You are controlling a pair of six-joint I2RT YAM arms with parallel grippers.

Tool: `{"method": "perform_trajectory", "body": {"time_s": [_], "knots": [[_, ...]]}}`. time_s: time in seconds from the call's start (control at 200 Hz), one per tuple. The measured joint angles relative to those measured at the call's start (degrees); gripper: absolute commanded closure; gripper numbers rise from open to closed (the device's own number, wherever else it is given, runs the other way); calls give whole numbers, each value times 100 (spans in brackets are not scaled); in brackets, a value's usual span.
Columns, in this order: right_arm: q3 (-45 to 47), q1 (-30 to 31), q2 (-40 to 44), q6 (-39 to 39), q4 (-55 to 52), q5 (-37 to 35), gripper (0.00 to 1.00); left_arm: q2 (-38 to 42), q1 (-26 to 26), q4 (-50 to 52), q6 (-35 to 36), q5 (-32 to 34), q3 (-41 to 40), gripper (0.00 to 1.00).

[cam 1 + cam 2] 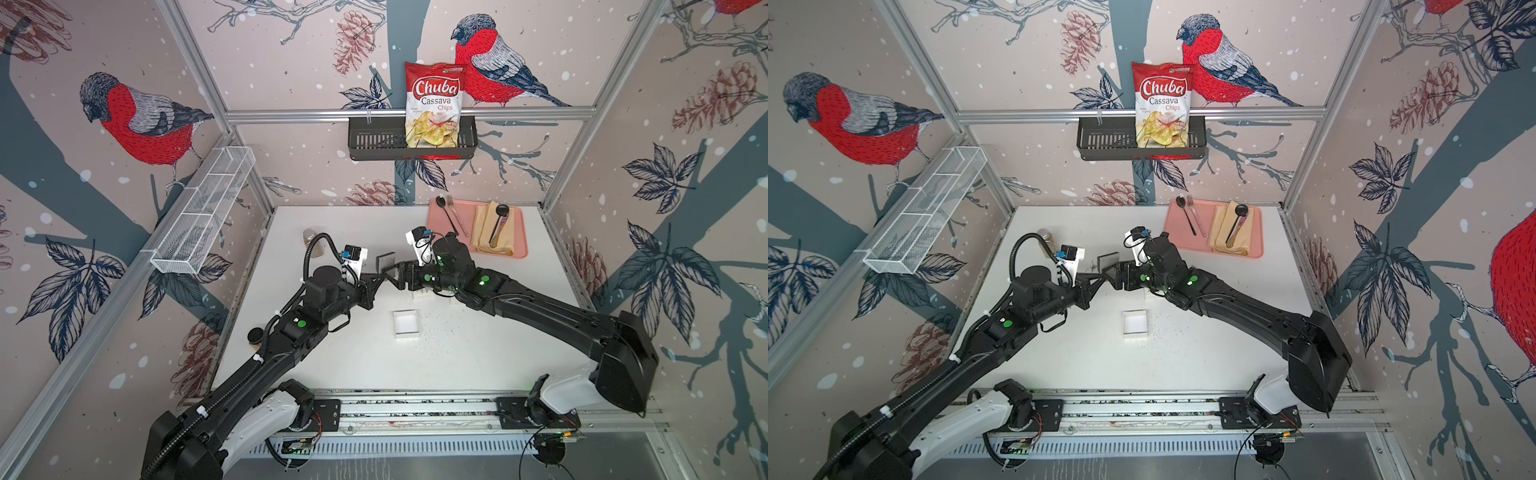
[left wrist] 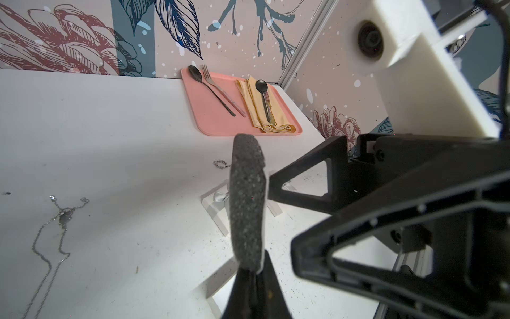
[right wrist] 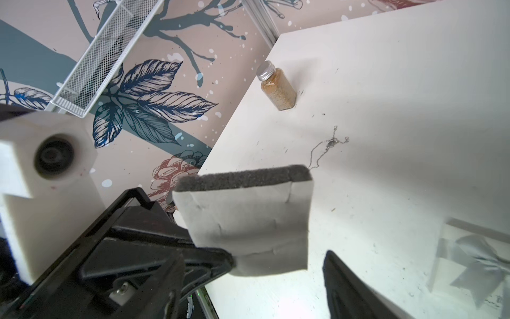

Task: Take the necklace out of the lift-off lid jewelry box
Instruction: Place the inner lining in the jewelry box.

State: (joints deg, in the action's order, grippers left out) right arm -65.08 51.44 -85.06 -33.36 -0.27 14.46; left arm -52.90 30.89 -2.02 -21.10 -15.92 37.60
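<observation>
The silver necklace (image 2: 55, 221) lies loose on the white table, outside the box; the right wrist view also has the necklace (image 3: 325, 149). The white box base (image 1: 406, 323) sits open in mid-table. Its lid with a silver bow (image 2: 218, 198) lies beside the right arm. My left gripper (image 2: 255, 272) is shut on a grey foam insert (image 2: 247, 204) with a white card back, held up off the table. My right gripper (image 3: 254, 290) stands open right next to that insert (image 3: 248, 221), jaws wide, holding nothing. In both top views the two grippers meet above the table, left (image 1: 380, 276) and right (image 1: 1115, 274).
A pink tray (image 1: 519, 245) with spoons, a fork and a yellow napkin sits at the back right. A spice jar (image 3: 277, 88) stands at the back left. A short loose chain (image 2: 220, 165) lies past the lid. A chips bag (image 1: 434, 104) stands in the wall basket.
</observation>
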Motion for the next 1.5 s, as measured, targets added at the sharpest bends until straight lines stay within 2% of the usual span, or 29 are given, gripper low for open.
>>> {"method": "perform_trajectory", "body": {"time_s": [0.16,0.48,0.55,0.69,0.785,0.981,1.126,1.281,1.501], "knots": [[-197,-13,-238,9,4,66,27,-4,0,-9,-2,-70,0,100],[-389,-83,-431,48,28,424,56,-9,0,-31,-2,-188,-15,100],[-391,-79,-446,48,24,479,57,-33,0,-31,0,-203,-31,100],[-391,-76,-442,44,-22,472,57,-72,0,-26,13,-203,-37,73],[-345,-144,-369,7,-114,382,57,-74,0,-2,17,-201,-37,64],[109,-321,-103,-376,-564,-184,57,190,0,164,31,-138,-321,61],[404,17,-107,-737,-1106,-584,57,474,0,151,-175,42,-988,61],[588,402,-313,-1222,-1580,-953,58,428,0,111,-487,122,-1419,62],[175,671,-973,-1626,-2138,-1255,58,122,0,-199,-885,125,-1720,63]]}}
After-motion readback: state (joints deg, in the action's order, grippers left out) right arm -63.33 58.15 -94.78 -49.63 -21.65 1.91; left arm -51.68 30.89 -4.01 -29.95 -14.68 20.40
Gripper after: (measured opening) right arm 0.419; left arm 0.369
